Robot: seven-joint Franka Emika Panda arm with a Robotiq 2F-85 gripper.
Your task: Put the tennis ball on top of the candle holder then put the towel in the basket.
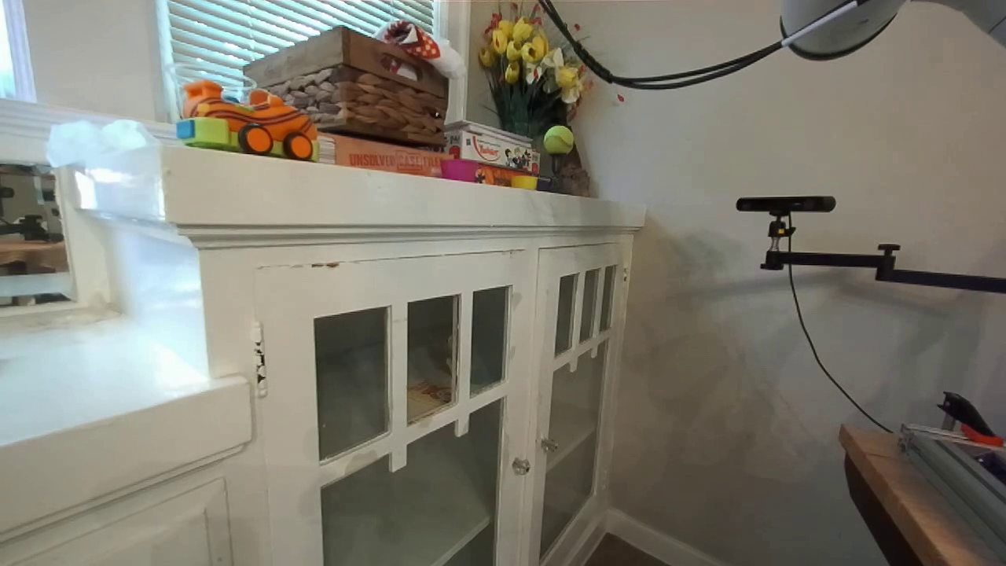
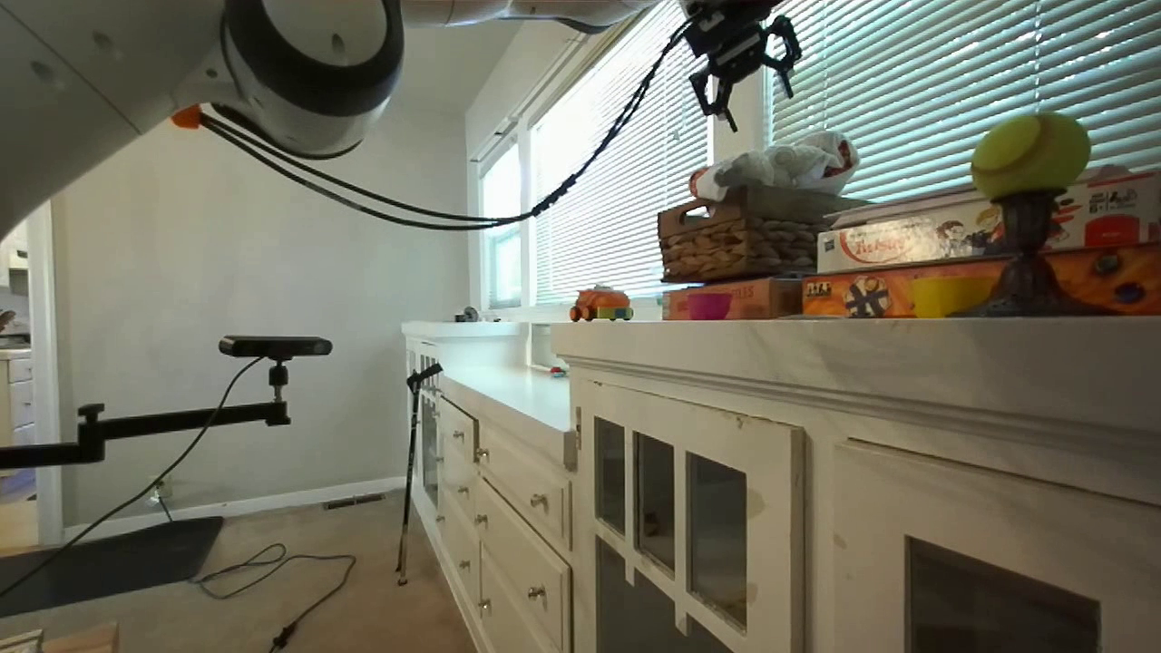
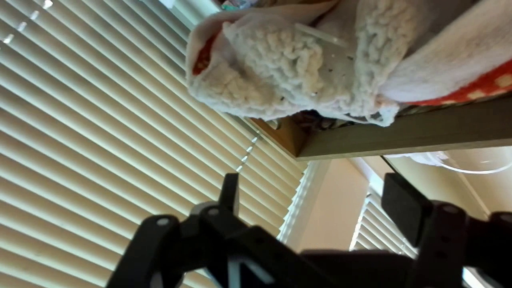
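Note:
The yellow-green tennis ball sits on top of the dark candle holder in both exterior views: ball, candle holder. The white-and-red fleecy towel lies heaped on the brown wicker basket, partly over its rim. The towel and a basket corner also show in the wrist view. My gripper is open and empty above the towel and basket, apart from both. In the wrist view its fingers are spread wide with nothing between them. The basket's inside is mostly hidden.
The basket stands on an orange box on the white cabinet top. Game boxes, a pink cup, a yellow cup, an orange toy truck and yellow flowers stand nearby. Window blinds rise behind.

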